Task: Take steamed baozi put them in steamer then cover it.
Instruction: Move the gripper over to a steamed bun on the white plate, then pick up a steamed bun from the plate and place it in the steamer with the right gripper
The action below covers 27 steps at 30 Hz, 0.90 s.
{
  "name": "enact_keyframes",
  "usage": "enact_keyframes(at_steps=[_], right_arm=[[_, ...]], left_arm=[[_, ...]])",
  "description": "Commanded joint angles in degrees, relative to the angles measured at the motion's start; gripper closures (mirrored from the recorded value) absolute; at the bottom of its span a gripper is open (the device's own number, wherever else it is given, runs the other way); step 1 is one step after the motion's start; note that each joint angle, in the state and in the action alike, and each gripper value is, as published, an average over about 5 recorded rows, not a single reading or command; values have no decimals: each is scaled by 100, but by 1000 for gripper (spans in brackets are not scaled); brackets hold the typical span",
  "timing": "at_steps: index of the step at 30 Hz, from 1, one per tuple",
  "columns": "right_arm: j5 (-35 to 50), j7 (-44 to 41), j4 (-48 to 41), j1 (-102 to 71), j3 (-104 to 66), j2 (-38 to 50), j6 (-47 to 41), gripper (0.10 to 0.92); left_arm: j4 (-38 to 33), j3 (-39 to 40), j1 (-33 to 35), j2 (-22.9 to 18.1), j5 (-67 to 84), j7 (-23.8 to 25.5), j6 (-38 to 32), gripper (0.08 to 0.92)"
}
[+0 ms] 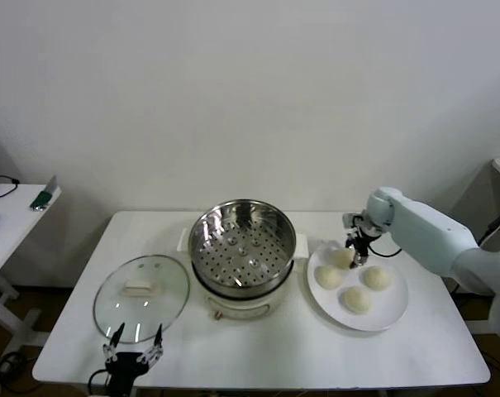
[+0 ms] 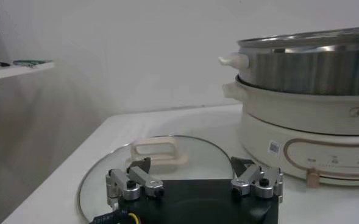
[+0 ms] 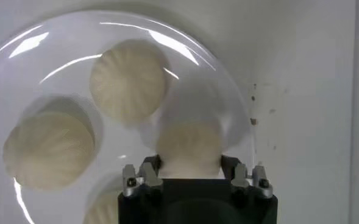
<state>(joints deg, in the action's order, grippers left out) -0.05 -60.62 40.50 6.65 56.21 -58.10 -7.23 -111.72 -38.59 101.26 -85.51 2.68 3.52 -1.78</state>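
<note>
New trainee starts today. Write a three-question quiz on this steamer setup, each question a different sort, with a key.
1. True or false: the steamer already holds a bun.
2. Multiple choice: the right gripper is
A) parked off the table
B) closing on the rear-left baozi on the white plate
C) lifting the glass lid
3. Fill in: the left gripper, jaws open, sits at the table's front edge beside the ____.

Key
1. False. The perforated basket is empty; all four buns are on the plate.
2. B. The right wrist view shows the jaws closing on either side of that bun.
3. Glass lid, lying flat on the table left of the steamer.
</note>
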Motion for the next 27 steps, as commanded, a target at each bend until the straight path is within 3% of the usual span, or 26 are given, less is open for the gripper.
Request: enact_keyframes(at_steps=[1, 7, 11, 15, 21, 27], right_arm=[[344, -20, 464, 450, 159, 118, 51, 455], [1193, -233, 1392, 2510, 1535, 396, 671, 454], [1838, -507, 1780, 4022, 2394, 150, 1616, 447], [1949, -539, 2578, 4932, 2822, -234, 2490, 441], [1354, -73, 3875, 5038, 3017, -959, 3131, 440], [-4, 273, 3492, 4096, 2895, -1700, 3722, 440]], left_arm=[[-59, 13, 56, 4, -66, -2, -11, 177], [-114, 83, 111, 21, -126, 0, -43, 177], [-122, 128, 120, 34, -168, -1, -72, 177], [-146, 160, 106, 37, -194, 1, -72, 177], [-146, 176, 61, 36, -206, 2, -68, 177], [-177, 200, 48, 24, -216, 5, -67, 177]])
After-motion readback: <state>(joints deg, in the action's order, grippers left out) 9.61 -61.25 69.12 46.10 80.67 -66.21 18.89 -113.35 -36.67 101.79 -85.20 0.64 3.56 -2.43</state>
